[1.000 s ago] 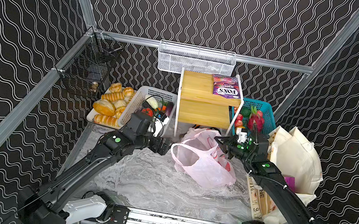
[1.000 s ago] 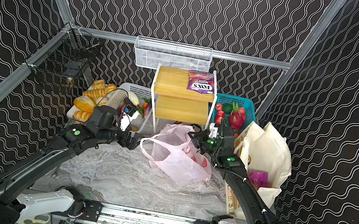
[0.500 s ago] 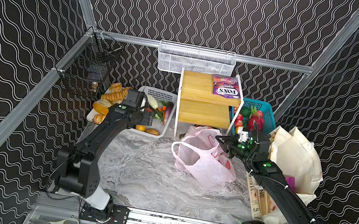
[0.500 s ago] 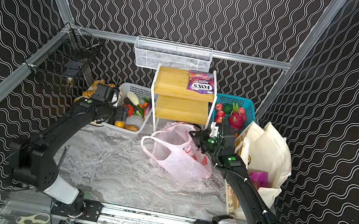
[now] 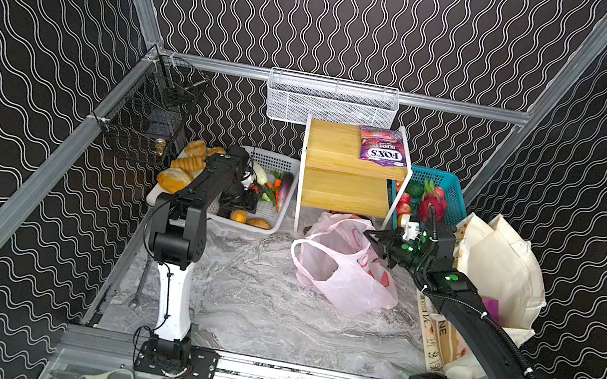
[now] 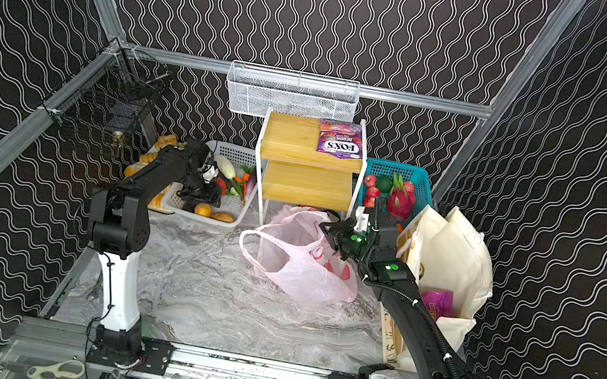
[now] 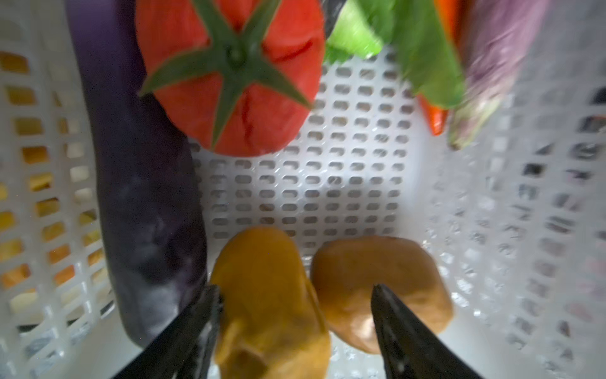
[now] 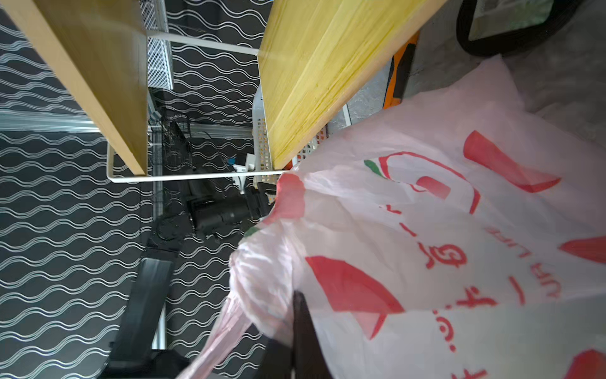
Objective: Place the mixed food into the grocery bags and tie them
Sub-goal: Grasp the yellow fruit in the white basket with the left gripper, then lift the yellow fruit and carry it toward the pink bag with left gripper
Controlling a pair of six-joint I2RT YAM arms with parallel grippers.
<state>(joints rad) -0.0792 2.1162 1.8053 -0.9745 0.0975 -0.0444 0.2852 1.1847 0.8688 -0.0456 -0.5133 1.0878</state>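
Left gripper: released, jaws apart astride yellow vegetable inside white basket, table's 10 o'clock. Brown vegetable just beside it; tomato in same basket.
Right gripper: clenched on rim of pink plastic bag, table centre toward 3 o'clock.
Canvas tote: 3 o'clock edge.
1 purple FOX'S packet: top of wooden shelf, 12 o'clock.

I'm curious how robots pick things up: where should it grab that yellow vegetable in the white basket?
Across its narrow middle, straight down from above. The yellow vegetable lies lengthwise between the eggplant and the brown vegetable, so the left hand probably must slide into those gaps.
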